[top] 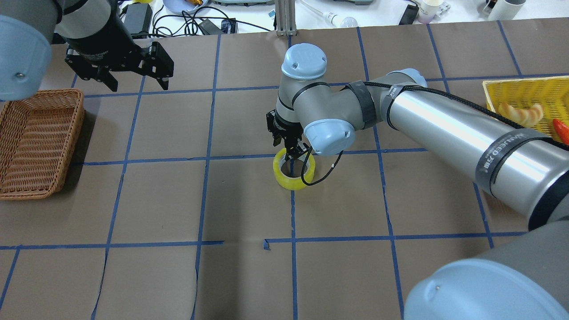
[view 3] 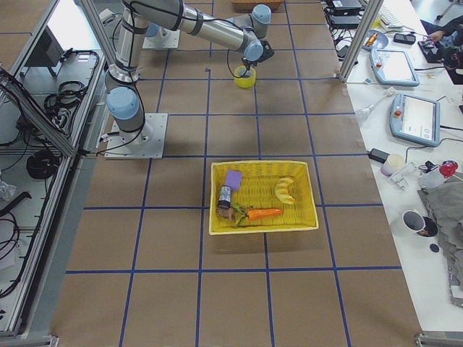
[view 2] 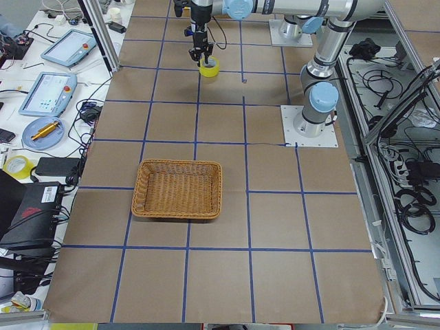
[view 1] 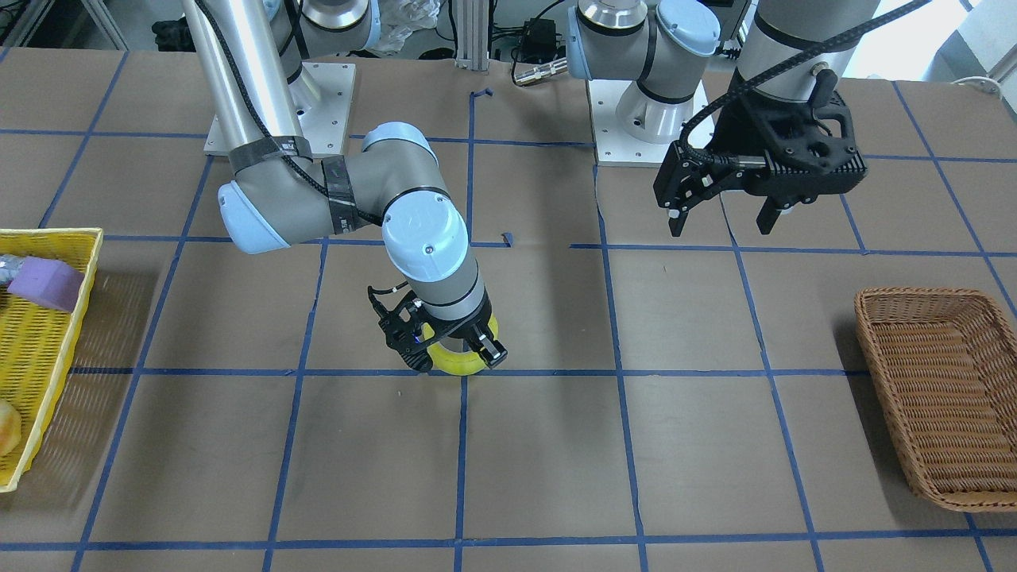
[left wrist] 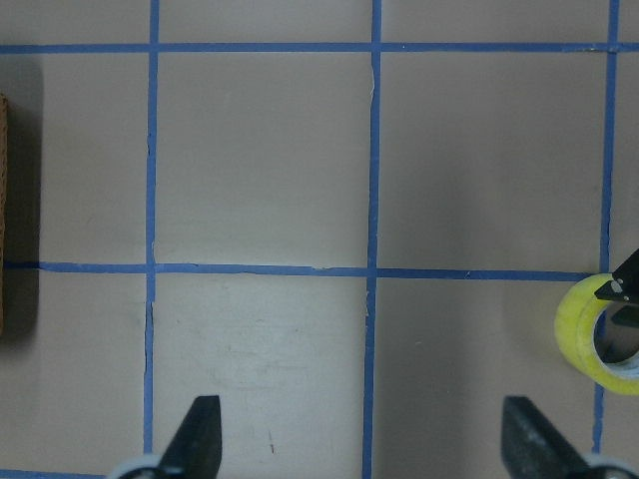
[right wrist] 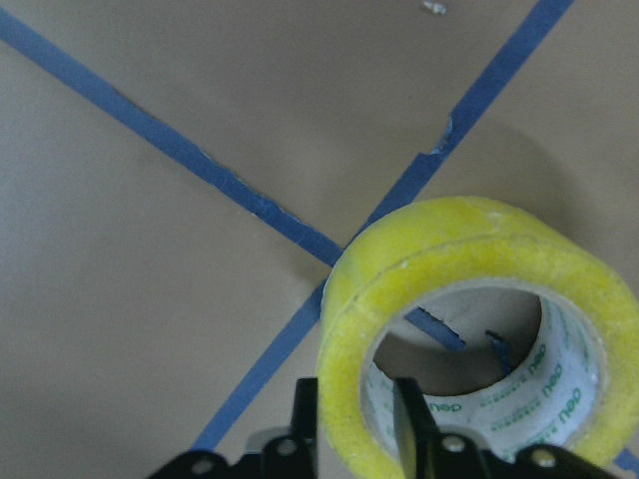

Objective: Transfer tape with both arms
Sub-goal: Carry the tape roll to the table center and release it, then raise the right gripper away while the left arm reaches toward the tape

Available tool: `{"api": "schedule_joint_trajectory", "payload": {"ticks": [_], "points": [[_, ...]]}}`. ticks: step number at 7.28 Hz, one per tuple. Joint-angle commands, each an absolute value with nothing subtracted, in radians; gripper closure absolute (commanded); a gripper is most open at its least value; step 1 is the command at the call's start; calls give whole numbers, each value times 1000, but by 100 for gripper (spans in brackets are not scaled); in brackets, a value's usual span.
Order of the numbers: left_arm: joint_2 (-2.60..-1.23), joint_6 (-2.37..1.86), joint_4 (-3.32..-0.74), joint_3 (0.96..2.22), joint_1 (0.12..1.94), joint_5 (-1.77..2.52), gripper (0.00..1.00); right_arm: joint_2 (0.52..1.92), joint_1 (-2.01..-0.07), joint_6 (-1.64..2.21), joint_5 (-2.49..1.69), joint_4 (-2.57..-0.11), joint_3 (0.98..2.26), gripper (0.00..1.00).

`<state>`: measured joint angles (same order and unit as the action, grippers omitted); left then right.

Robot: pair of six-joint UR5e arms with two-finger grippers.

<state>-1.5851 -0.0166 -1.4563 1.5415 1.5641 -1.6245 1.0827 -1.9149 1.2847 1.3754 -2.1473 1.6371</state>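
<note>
The roll of yellow tape [top: 284,178] sits near the middle of the desk [top: 169,200], over a crossing of the blue grid lines [top: 249,156]; its hole faces upward, so the ring's axis stands roughly upright, with a slight tilt in the right wrist view; its white inner core [right wrist: 499,399] carries green print; whether it rests on the desk or hangs just above it cannot be told.

The right end effector [top: 292,161] points down onto the roll and opens its fingers around the wall; in the right wrist view one finger [right wrist: 407,414] is inside the ring and the other is against the yellow outer face.

The left end effector [top: 138,82] hovers above the desk well apart from the tape, its fingers spread wide with nothing between them; it is near the far corner of the brown wicker basket [top: 78,133]; its wrist camera catches the tape [left wrist: 574,321] at the right edge.

A yellow basket [top: 520,81] stands on the robot's right side.
</note>
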Motion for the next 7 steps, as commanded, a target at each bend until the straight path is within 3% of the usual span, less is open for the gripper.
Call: {"api": "schedule_joint_trajectory", "payload": {"ticks": [1, 6, 7], "points": [[-1592, -28, -1456, 1548, 1568, -1626, 0, 1156, -1864, 1238, 1385, -2090, 1611, 0], [-1637, -55, -1428, 1581, 1658, -1559, 0, 1415, -1589, 600, 1529, -1859, 1617, 0], [-1655, -58, -1294, 1648, 1695, -1534, 0, 1446, -1580, 465, 1560, -1789, 1609, 0]]}}
